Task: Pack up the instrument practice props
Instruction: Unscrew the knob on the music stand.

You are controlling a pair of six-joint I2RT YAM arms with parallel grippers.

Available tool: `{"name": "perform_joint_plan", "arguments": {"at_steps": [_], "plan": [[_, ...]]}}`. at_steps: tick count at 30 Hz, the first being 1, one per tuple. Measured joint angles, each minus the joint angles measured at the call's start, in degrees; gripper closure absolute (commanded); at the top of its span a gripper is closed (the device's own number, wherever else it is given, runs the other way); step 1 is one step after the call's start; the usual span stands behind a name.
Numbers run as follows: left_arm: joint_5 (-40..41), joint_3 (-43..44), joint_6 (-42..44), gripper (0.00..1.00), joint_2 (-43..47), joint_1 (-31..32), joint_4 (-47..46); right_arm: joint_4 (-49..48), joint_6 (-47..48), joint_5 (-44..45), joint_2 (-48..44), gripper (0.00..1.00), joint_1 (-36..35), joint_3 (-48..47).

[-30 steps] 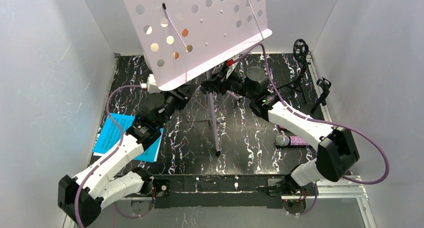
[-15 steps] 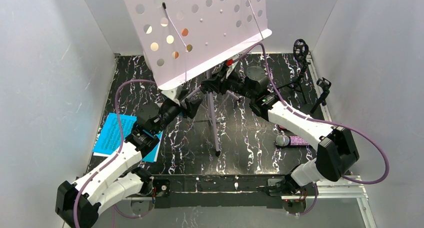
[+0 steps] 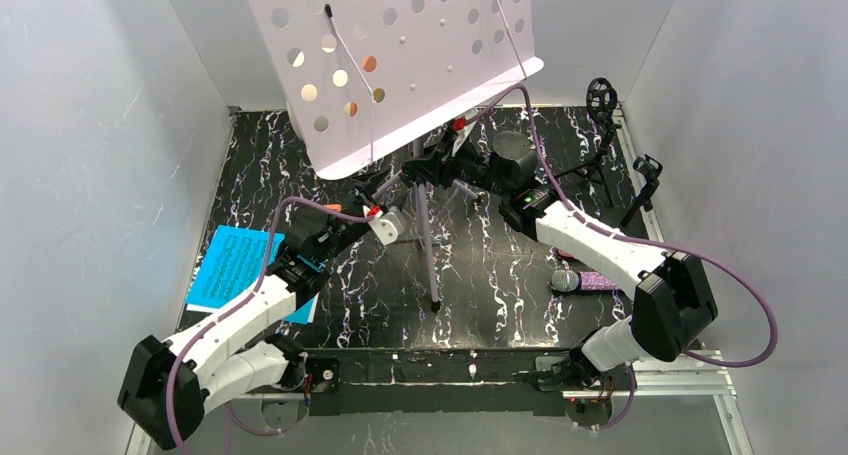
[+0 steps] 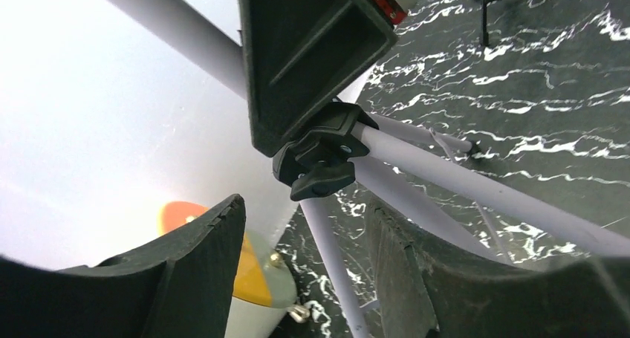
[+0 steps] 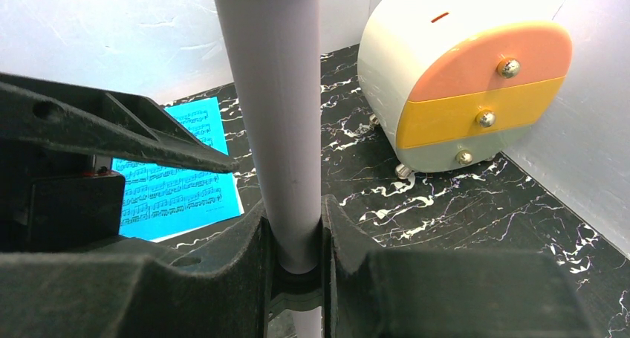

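While blue sheet-music pages [image 3: 232, 267] and a glittery purple microphone [image 3: 580, 281] are lying near the arms' bases, the left gripper [image 4: 303, 208] is hovering with fingers spread, empty, just beside the black leg hub [image 4: 321, 152] of the lilac music rack [image 3: 400, 55]. The right gripper [image 5: 293, 208] is clamping the rack's pole [image 5: 282, 115]; two black mic tripods [image 3: 602, 105] are standing at the far right.

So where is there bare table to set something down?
Bare table: near-centre between sheet and the stand's front leg, between that leg and the mic, and far-left behind the sheet. Crowded: around the pole, where the right gripper clamps it and the left gripper hovers open, and the right edge by the tripods.
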State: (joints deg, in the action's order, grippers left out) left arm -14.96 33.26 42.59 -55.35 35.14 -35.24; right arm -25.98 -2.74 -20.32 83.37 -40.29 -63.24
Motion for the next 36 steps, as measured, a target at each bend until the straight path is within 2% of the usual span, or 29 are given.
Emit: {"name": "perform_joint_plan", "arguments": {"at_steps": [7, 16, 21, 23, 28, 30, 36], "plan": [[-0.3, 0.0, 10.8, 0.53, -2.8, 2.0, -1.3, 0.0, 0.0, -0.2, 0.2, 0.99, 0.1, -0.1], [0.7, 0.4, 16.7, 0.58, -6.0, 3.0, -2.4, 0.1, 0.0, -0.4, 0.6, 0.99, 0.2, -0.7], [2.5, 0.6, 17.6, 0.69, -6.6, 3.1, -3.2, 0.1, 0.0, -0.4, 0.7, 0.99, 0.2, -0.7], [3.1, 0.8, 17.6, 0.76, -6.8, 3.1, -3.5, 0.1, 0.0, -0.4, 0.7, 0.99, 0.2, -0.7], [4.3, 1.0, 15.6, 0.96, -7.0, 3.2, -3.7, 0.1, 0.0, -0.3, 0.7, 0.99, 0.2, -0.7], [4.8, 1.1, 13.4, 1.00, -7.0, 3.3, -3.8, 0.1, 0.0, -0.2, 0.7, 0.99, 0.2, -0.7], [7.1, 2.8, -1.7, 1.00, -6.8, 3.3, -1.9, 0.1, 0.0, -0.2, 0.7, 0.99, 0.2, -0.7]]}}
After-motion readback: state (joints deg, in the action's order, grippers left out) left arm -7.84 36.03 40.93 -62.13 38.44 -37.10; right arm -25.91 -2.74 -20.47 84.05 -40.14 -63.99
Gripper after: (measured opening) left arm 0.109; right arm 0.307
